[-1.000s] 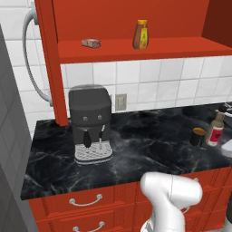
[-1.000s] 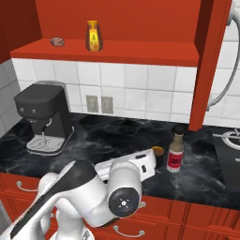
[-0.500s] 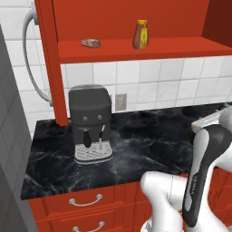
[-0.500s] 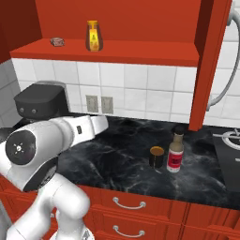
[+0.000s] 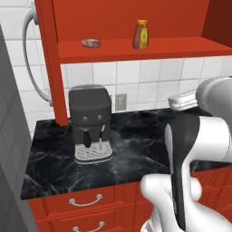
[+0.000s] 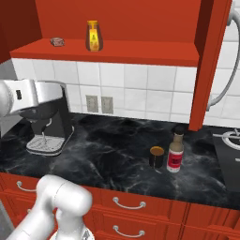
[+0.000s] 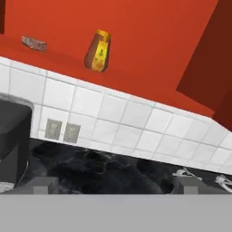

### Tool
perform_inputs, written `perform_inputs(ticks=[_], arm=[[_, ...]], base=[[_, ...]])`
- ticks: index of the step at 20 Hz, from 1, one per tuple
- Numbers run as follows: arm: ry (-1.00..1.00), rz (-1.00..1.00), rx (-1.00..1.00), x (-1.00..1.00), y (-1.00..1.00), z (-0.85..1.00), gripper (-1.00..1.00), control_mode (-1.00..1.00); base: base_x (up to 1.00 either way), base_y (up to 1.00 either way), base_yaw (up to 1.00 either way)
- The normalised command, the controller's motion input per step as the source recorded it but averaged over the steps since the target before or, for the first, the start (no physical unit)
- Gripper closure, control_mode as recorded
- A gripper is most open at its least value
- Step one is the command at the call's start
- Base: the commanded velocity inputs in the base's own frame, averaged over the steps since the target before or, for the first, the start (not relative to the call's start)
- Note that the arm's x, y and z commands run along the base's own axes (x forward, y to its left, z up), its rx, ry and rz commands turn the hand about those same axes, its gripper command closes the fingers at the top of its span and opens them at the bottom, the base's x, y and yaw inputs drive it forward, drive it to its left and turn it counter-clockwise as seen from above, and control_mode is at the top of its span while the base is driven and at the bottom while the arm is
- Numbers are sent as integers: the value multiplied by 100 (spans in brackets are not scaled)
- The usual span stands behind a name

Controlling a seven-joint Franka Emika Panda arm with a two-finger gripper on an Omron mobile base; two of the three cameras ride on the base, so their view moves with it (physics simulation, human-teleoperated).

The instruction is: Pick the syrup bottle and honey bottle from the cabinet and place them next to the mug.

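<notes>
The honey bottle (image 6: 93,36) stands upright on the open shelf of the red cabinet (image 6: 140,50), with a small flat brown item (image 6: 57,41) to its left. On the black counter the syrup bottle (image 6: 176,151) stands upright, close to the right of the mug (image 6: 157,157). In the hand view my gripper (image 7: 115,186) is open with nothing between its fingertips (image 7: 45,185). It looks at the honey bottle (image 7: 97,51) from a distance, slightly above the level of the shelf. The honey bottle (image 5: 141,34) also shows in the left base view, where my arm hides the right part of the counter.
A black coffee machine (image 6: 47,131) stands at the left of the counter, below the shelf. Wall outlets (image 6: 101,104) sit in the white tiles. A red side post (image 6: 208,65) runs down to the counter just right of the syrup bottle. Red drawers (image 6: 126,204) line the front.
My arm has risen from low over the counter near the syrup bottle and swung up and to the left. The bottles and the mug have not moved.
</notes>
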Motion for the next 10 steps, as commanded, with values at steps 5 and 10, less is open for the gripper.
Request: perform_inputs(ticks=[5,10], arm=[[-5,19,32,-41,-2,18,-100,-100],[-1,21,24,-19,0,61,-100,-100]], base=[[0,0,0],[0,0,0]])
